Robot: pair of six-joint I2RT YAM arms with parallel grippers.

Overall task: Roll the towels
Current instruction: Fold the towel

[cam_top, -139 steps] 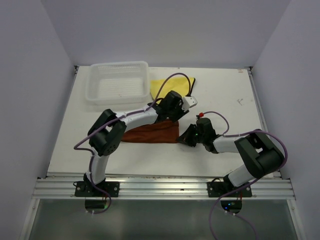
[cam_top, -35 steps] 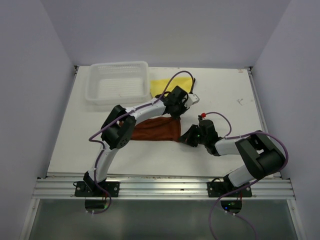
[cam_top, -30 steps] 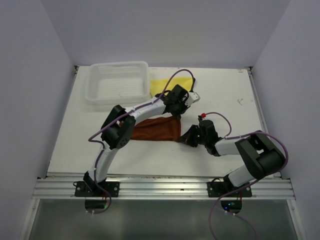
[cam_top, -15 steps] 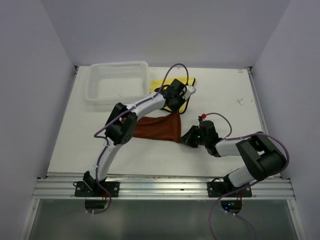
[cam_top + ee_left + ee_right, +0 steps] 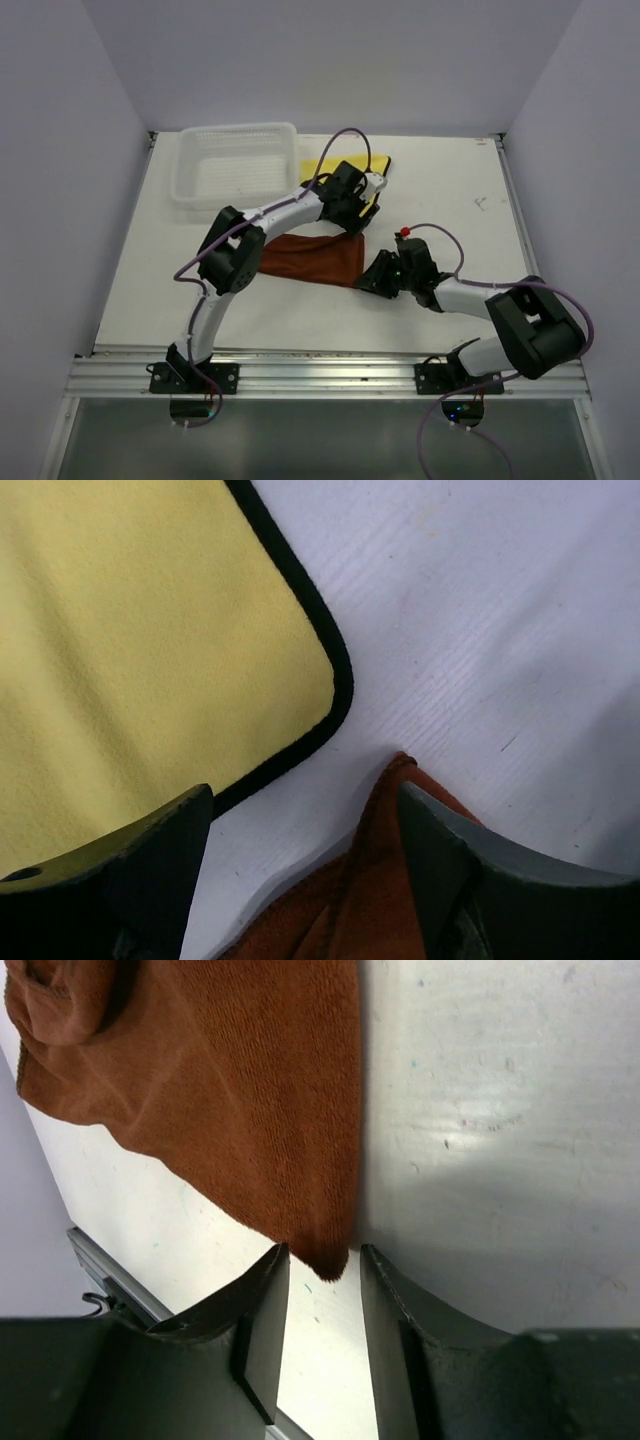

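Two small towels lie on a white surface [image 5: 460, 190] between a pair of robot arms. A rust-brown towel [image 5: 310, 258] is spread near the middle of the surface as a long band running left to right. A yellow towel [image 5: 316, 170], edged in dark brown, lies toward the far edge, partly hidden under the left arm. A white mesh basket [image 5: 240, 128] sits in the far left corner, just beside the yellow towel.

The left claw [image 5: 356, 208] hangs low over the spot where the two towels' corners come near each other. Its wrist camera shows its jaws spread wide, with the rust-brown towel's corner reaching in between them. The yellow towel's rounded corner and a pointed corner of the rust-brown towel are close but apart, with a strip of white between.

The right claw [image 5: 368, 280] sits low at the rust-brown towel's right end, on the side toward the near edge. Its jaws are partly parted. The tip of the towel's corner lies in the gap between them, not pinched. In that wrist view, one end of the cloth is bunched into a soft fold.
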